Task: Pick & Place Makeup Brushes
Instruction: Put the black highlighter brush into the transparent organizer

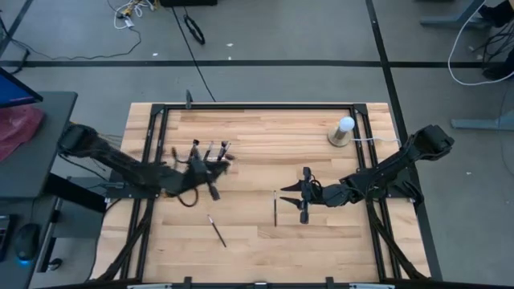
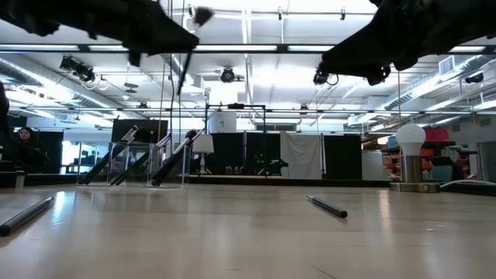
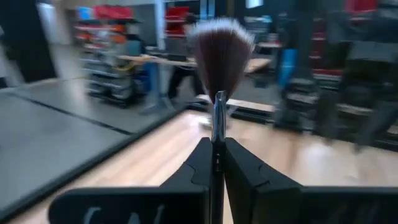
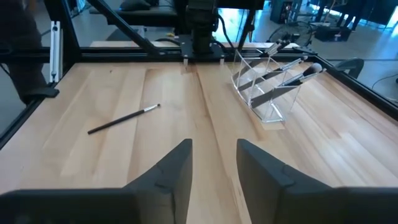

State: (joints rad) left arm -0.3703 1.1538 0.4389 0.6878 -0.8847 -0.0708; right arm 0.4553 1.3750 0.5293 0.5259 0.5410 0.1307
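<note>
The held brush (image 3: pixel 219 68) stood along the left gripper (image 3: pixel 217 163) axis, fanned bristles outward, at the left-centre of the high view; its handle was hidden between the fingers (image 3: pixel 249 177), which were clamped on it. Two brushes (image 1: pixel 217 230) (image 1: pixel 275 209) lay flat on the counter (image 1: pixel 265 132) at lower centre. The right gripper (image 4: pixel 214 163) hovered at centre-right, fingers (image 4: pixel 171 171) apart, holding nothing. Brushes in the clear holder (image 4: pixel 264 87) leaned; their details were hard to make out.

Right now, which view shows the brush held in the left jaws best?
The left wrist view: the held brush stands clamped between the shut jaws of the left gripper, its bristles fanned and ferrule clear. The high view shows only a dark cluster at the gripper. The low view catches its tuft overhead. The right wrist view misses it.
</note>
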